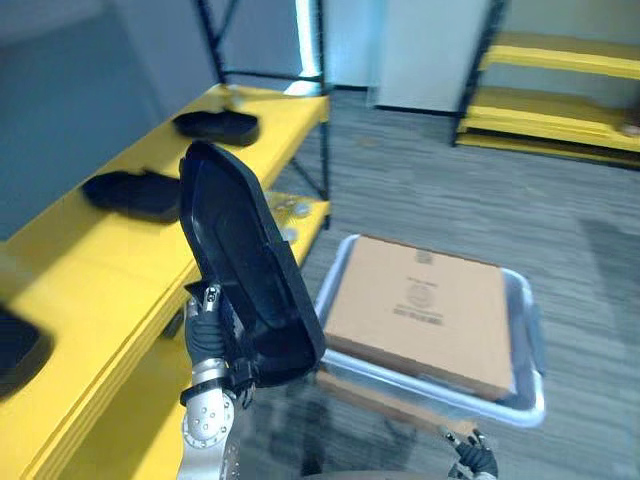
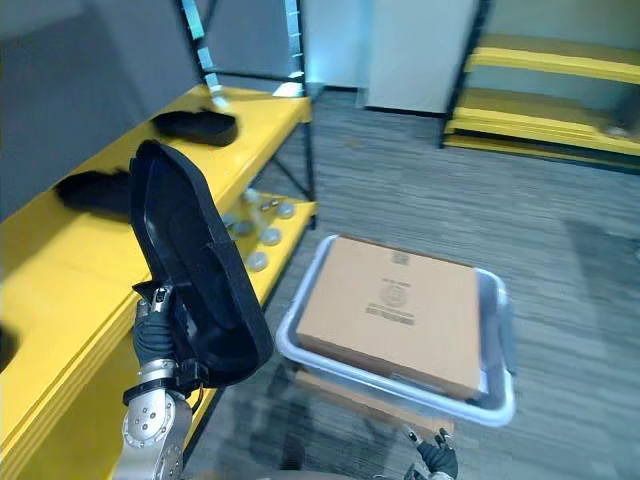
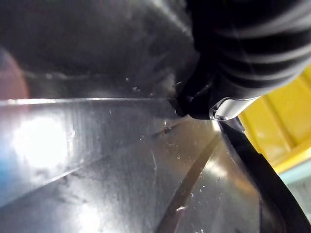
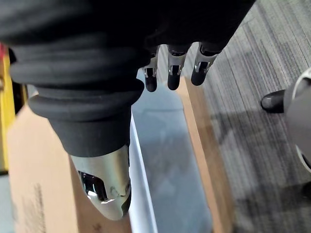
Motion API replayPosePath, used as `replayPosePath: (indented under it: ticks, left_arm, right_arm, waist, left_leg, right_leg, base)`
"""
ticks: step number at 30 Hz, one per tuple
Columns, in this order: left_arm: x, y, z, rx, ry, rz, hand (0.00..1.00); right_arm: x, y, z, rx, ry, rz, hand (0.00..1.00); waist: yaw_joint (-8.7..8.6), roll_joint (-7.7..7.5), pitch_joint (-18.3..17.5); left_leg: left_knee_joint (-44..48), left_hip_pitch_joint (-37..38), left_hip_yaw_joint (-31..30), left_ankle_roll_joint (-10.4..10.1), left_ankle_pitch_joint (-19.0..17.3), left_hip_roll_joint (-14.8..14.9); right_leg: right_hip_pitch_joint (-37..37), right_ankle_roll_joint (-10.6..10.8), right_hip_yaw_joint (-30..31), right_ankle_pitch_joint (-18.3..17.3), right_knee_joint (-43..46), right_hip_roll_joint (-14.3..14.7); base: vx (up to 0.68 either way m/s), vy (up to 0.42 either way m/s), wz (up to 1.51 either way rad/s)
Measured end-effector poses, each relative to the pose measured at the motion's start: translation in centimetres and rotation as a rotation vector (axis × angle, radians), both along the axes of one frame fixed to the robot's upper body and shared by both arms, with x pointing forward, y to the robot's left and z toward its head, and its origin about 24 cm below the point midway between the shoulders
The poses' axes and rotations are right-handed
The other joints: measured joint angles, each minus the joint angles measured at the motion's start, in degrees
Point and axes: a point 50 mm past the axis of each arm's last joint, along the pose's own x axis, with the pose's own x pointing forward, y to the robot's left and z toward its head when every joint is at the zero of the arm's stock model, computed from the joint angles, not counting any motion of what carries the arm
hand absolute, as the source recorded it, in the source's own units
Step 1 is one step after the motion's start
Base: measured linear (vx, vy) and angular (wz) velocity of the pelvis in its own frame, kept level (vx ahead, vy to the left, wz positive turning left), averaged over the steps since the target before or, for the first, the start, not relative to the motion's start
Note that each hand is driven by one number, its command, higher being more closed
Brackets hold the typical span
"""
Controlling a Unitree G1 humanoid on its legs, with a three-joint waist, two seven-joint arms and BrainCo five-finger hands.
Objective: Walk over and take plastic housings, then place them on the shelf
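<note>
My left hand (image 1: 207,335) is shut on the lower end of a long black plastic housing (image 1: 245,270), holding it upright with its hollow side facing me. It stands beside the front edge of the yellow shelf (image 1: 110,270). In the left wrist view the housing's glossy inner surface (image 3: 97,145) lies right in front of the hand (image 3: 252,53). Three more black housings rest on the shelf top: one far (image 1: 217,125), one in the middle (image 1: 135,193), one at the near left edge (image 1: 15,350). My right hand (image 1: 472,458) hangs low by the bin, its fingers (image 4: 170,68) relaxed and holding nothing.
A grey plastic bin (image 1: 530,390) stands on the carpet to the right of the shelf, with a cardboard box (image 1: 420,310) lying on it. Several small round parts (image 2: 262,235) lie on the shelf's lower level. Another yellow shelf (image 1: 560,110) stands at the back right.
</note>
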Motion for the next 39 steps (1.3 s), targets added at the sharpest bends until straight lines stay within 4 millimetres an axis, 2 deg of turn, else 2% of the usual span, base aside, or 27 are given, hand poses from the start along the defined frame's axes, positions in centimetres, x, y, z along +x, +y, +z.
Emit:
replayPosePath:
  ticks: [1,2,3,4,5,6,7,10,11,12,13,14,15,16,17,18,20,22,23,24,25,26,29,31,33,35,39]
  left_arm:
    - [0.0,0.0,0.0,0.0,-0.002,-0.001,1.0]
    - [0.0,-0.2,0.0,-0.002,-0.004,-0.009,1.0]
    - [0.1,-0.3,0.1,-0.004,-0.008,-0.016,1.0]
    - [0.2,-0.7,0.2,-0.005,-0.02,-0.036,1.0]
    - [0.4,-1.1,0.5,-0.01,-0.038,-0.064,1.0]
    - [0.6,-1.4,0.7,-0.017,-0.049,-0.079,1.0]
    - [0.8,-1.8,0.8,-0.038,-0.063,-0.108,1.0]
    - [1.3,-2.4,1.2,-0.052,-0.084,-0.14,1.0]
    - [1.5,-2.5,1.3,-0.053,-0.093,-0.146,1.0]
    - [1.5,-2.6,1.3,-0.053,-0.093,-0.15,1.0]
    - [1.6,-2.7,1.4,-0.052,-0.097,-0.156,1.0]
    - [1.8,-2.9,1.6,-0.048,-0.106,-0.17,1.0]
    - [2.0,-3.0,1.6,-0.048,-0.108,-0.176,1.0]
    - [2.3,-3.4,1.3,-0.049,-0.102,-0.191,1.0]
    - [2.4,-3.6,0.6,-0.047,-0.077,-0.201,1.0]
    - [2.5,-3.6,0.2,-0.045,-0.058,-0.201,1.0]
    - [2.6,-3.8,-1.0,-0.048,-0.009,-0.203,1.0]
    - [2.7,-4.0,-1.1,-0.055,-0.003,-0.203,1.0]
    - [2.7,-4.0,-1.0,-0.046,-0.005,-0.204,1.0]
    - [2.8,-4.1,-1.0,-0.041,-0.01,-0.206,1.0]
    - [2.8,-4.3,-1.1,-0.049,-0.001,-0.206,1.0]
    - [2.8,-4.5,-1.1,-0.064,-0.001,-0.196,1.0]
    - [2.8,-4.4,-1.1,-0.065,-0.002,-0.187,1.0]
    - [2.7,-4.2,-1.1,-0.069,-0.002,-0.178,1.0]
    - [2.4,-4.0,-1.4,-0.075,0.013,-0.169,1.0]
    - [2.1,-3.9,-1.8,-0.08,0.03,-0.163,1.0]
    - [2.1,-3.6,-1.9,-0.077,0.035,-0.153,1.0]
  right_arm:
    - [0.2,0.1,0.0,-0.001,-0.002,0.014,0.0]
    - [0.7,0.7,0.1,-0.005,-0.009,0.062,0.0]
    - [0.9,0.9,0.1,-0.005,-0.011,0.083,0.0]
    - [1.3,1.4,0.2,-0.004,-0.016,0.119,0.0]
    - [1.6,1.7,0.2,-0.006,-0.019,0.146,0.0]
    - [1.8,1.8,0.2,-0.005,-0.018,0.155,0.0]
    - [1.8,2.1,0.1,-0.005,-0.005,0.178,0.0]
    - [1.8,2.5,-0.2,0.0,0.019,0.212,0.0]
    - [1.8,2.5,-0.2,-0.011,0.026,0.227,0.0]
    - [1.9,2.6,-0.2,-0.017,0.026,0.241,0.0]
    - [1.9,2.7,-0.2,-0.019,0.025,0.249,0.0]
    - [2.3,2.9,-0.1,-0.02,0.022,0.27,0.0]
    - [2.5,3.0,0.0,-0.021,0.019,0.282,0.0]
    - [2.8,3.0,0.0,-0.023,0.015,0.291,0.0]
    - [3.2,3.0,0.1,-0.031,0.009,0.298,0.0]
    - [3.4,3.0,0.2,-0.033,0.004,0.3,0.0]
    - [3.6,2.8,0.3,-0.04,-0.003,0.3,0.0]
    - [3.2,2.7,0.2,-0.041,0.007,0.289,0.0]
    - [3.0,2.8,0.2,-0.039,0.009,0.286,0.0]
    - [2.4,2.7,0.0,-0.038,0.022,0.283,0.0]
    - [2.2,2.4,-0.1,-0.045,0.033,0.28,0.0]
    - [2.3,2.2,0.0,-0.051,0.026,0.274,0.0]
    - [2.3,2.0,0.1,-0.055,0.018,0.263,0.0]
    - [2.3,2.1,0.0,-0.05,0.02,0.263,0.0]
    - [2.0,2.3,-0.2,-0.042,0.032,0.259,0.0]
    - [1.4,2.0,-0.5,-0.038,0.054,0.237,0.0]
    - [0.6,1.7,-0.8,-0.033,0.078,0.213,0.0]
  waist:
    - [0.01,0.02,0.25]
    - [0.13,-0.29,0.43]
    - [0.13,-0.42,0.37]
    - [0.09,-0.82,0.29]
    - [0.05,-0.78,0.24]
    - [0.22,-0.52,0.07]
    - [0.51,-1.18,0.11]
    - [2.28,-2.4,0.09]
    - [2.87,-2.39,0.14]
    - [2.77,-2.24,0.11]
    - [2.59,-1.86,0.18]
    - [2.01,-1.72,0.25]
    - [1.59,-1.73,0.24]
    - [1.01,-1.57,0.27]
    - [0.84,-1.52,0.29]
    - [0.73,-1.48,0.32]
    - [-0.92,-1.08,0.58]
    - [-2.08,-1.13,0.64]
    - [-2.2,-2.28,0.39]
    - [-2.27,-3.52,0.45]
    - [-1.43,-1.66,0.42]
    - [-0.31,-0.56,0.47]
    - [-0.19,0.79,0.34]
    - [-0.06,0.68,0.24]
    - [0.0,-0.35,0.1]
    - [0.13,-1.17,0.1]
    - [0.34,-1.43,0.39]
  left_leg:
    - [1.13,-0.37,4.38,0.2,-0.16,1.21]
    - [4.13,-0.6,15.75,1.55,-2.06,4.21]
    - [5.69,-0.52,20.82,1.63,-3.26,5.66]
    - [8.95,-0.11,30.53,1.93,-5.81,8.38]
    - [11.76,-0.21,35.97,1.46,-7.18,9.51]
    - [12.65,-0.4,36.78,1.88,-7.47,9.13]
    - [12.89,-0.71,35.86,3.06,-8.26,7.72]
    - [13.17,0.25,33.52,3.96,-9.8,5.27]
    - [12.34,2.67,32.0,3.93,-10.78,4.24]
    - [11.27,4.32,29.92,3.89,-11.25,3.48]
    - [10.23,5.36,28.4,3.53,-11.91,3.23]
    - [9.2,6.16,25.89,3.42,-12.03,3.17]
    - [8.78,6.47,24.45,3.41,-12.01,3.18]
    - [7.66,7.52,22.39,2.86,-11.62,3.11]
    - [6.88,8.81,21.04,2.6,-11.31,2.94]
    - [6.81,9.34,20.5,2.56,-11.29,2.93]
    - [7.43,9.95,15.24,2.47,-11.23,2.99]
    - [8.5,9.91,11.19,1.84,-11.18,2.89]
    - [9.71,10.02,8.98,0.38,-11.32,2.01]
    - [10.25,10.2,7.89,-0.7,-11.64,1.28]
    - [10.87,10.62,6.29,-2.29,-12.65,2.82]
    - [10.69,10.42,5.87,-3.3,-12.03,4.18]
    - [7.96,11.07,5.83,-5.28,-10.43,6.18]
    - [6.48,11.75,5.91,-5.74,-9.41,6.76]
    - [5.59,11.88,5.85,-5.95,-8.39,7.26]
    - [4.95,11.76,5.52,-5.87,-7.2,7.21]
    - [4.85,9.76,3.09,-5.47,-6.59,6.85]
  right_leg:
    - [0.75,0.0,-1.45,0.0,0.42,-0.42]
    - [2.34,0.01,-4.71,0.0,1.59,-1.92]
    - [2.88,0.02,-6.12,0.0,1.97,-2.45]
    - [3.77,0.04,-8.75,0.02,2.8,-3.69]
    - [4.49,0.7,-11.21,0.4,3.51,-4.54]
    - [4.93,1.01,-12.35,0.61,3.73,-5.11]
    - [5.79,1.43,-13.65,1.24,4.32,-6.23]
    - [7.92,1.1,-15.13,4.26,8.64,-9.08]
    - [7.87,-2.01,-14.13,6.95,16.58,-12.5]
    - [6.72,-6.45,-11.57,9.82,22.62,-14.49]
    - [5.16,-8.56,-8.29,9.65,26.55,-15.0]
    - [-0.34,-7.27,1.53,3.9,34.56,-13.34]
    - [-3.15,-6.8,5.93,1.63,37.24,-11.46]
    - [-7.67,-5.95,12.25,-1.53,39.29,-7.74]
    - [-11.33,-5.9,15.85,-4.03,38.13,-5.01]
    - [-13.07,-5.94,17.15,-5.28,36.86,-3.69]
    - [-18.91,-5.5,24.2,-8.19,30.49,2.56]
    - [-21.24,-4.86,31.71,-7.66,24.65,6.67]
    - [-21.23,-4.08,35.95,-2.38,18.47,8.05]
    - [-20.97,-3.75,37.74,-0.69,17.04,7.93]
    - [-19.07,-3.46,37.3,-1.95,16.52,8.51]
    - [-17.83,-3.8,35.81,-1.73,14.4,9.29]
    - [-15.01,-5.07,33.08,-1.02,10.07,11.04]
    - [-14.45,-5.73,32.64,-0.61,8.77,11.78]
    - [-13.44,-6.53,32.12,0.3,6.51,12.42]
    - [-12.58,-6.61,31.56,1.44,4.52,12.39]
    - [-11.56,-6.31,28.04,1.88,2.75,11.42]
  base:
    - [0.09,0.063,1.24]
    - [0.12,0.087,1.17]
    - [0.18,0.137,1.3]
    - [0.3,0.202,1.13]
    - [0.26,0.175,1.12]
    - [0.28,0.214,1.06]
    - [0.2,0.195,0.75]
    - [0.25,0.235,0.77]
    - [0.21,0.19,0.77]
    - [0.25,0.186,0.72]
    - [0.16,0.064,0.82]
    - [0.21,0.031,0.76]
    - [0.22,0.005,1.06]
    - [0.28,0.009,0.98]
    - [0.24,0.012,0.88]
    - [0.23,-0.019,0.7]
    - [0.22,-0.095,1.03]
    - [0.21,-0.201,1.38]
    - [0.21,-0.237,1.38]
    - [0.22,-0.239,1.09]
    - [0.23,-0.243,0.64]
    - [0.21,-0.229,0.46]
    - [0.09,-0.16,0.33]
    - [-0.01,-0.107,0.05]
    - [-0.05,-0.079,0.02]
    - [-0.09,-0.044,0.14]
    - [-0.12,-0.007,0.49]
